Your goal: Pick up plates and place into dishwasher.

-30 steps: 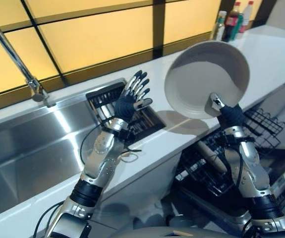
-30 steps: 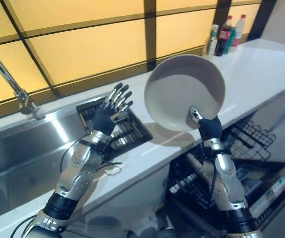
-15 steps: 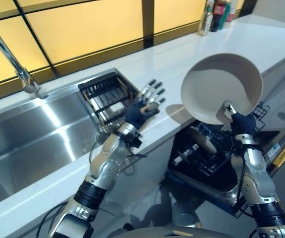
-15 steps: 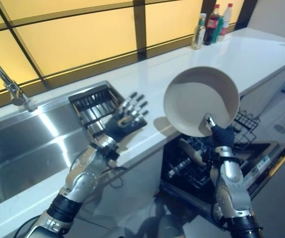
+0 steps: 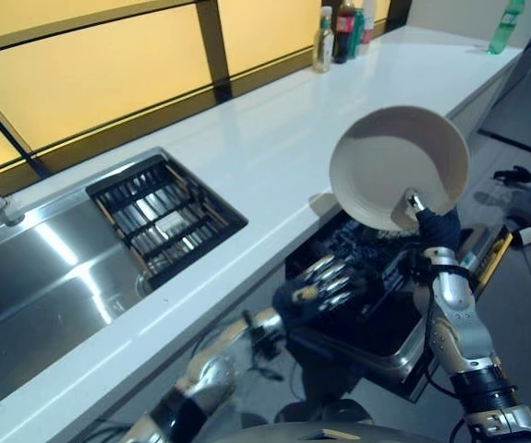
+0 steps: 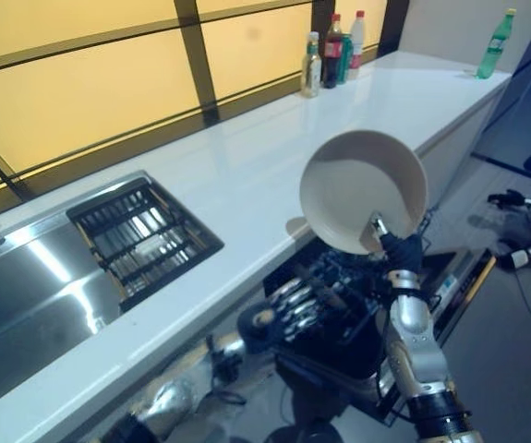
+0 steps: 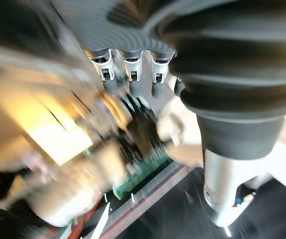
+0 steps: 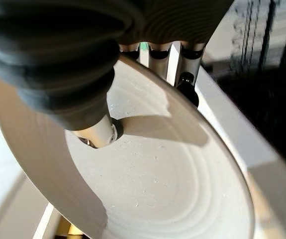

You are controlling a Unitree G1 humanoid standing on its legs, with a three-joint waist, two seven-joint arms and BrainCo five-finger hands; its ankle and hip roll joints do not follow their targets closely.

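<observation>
While right hand [image 5: 428, 220] pinches plate [image 5: 396, 164] above dishwasher [image 5: 376, 305] | left hand [image 5: 325, 288] fingers spread | no legible writing

The right hand [image 5: 428, 221] pinches the lower rim of the plate [image 5: 396, 164], and the fingers behind the rim are hidden by the plate itself in both eye views. The plate also covers part of the tabletop [image 5: 274, 138] edge behind it. In the right wrist view the plate [image 8: 147, 174] is cut off by the picture's edges. The dishwasher [image 5: 376, 305] rack is dark, and what it holds cannot be made out; the left hand [image 5: 325, 284] covers part of it. The left wrist view is smeared, so nothing past the fingers [image 7: 133, 74] can be told. The bottles [image 6: 331, 51] at the far end can be told apart. The sink [image 5: 34, 277] is cut off at the edge.
</observation>
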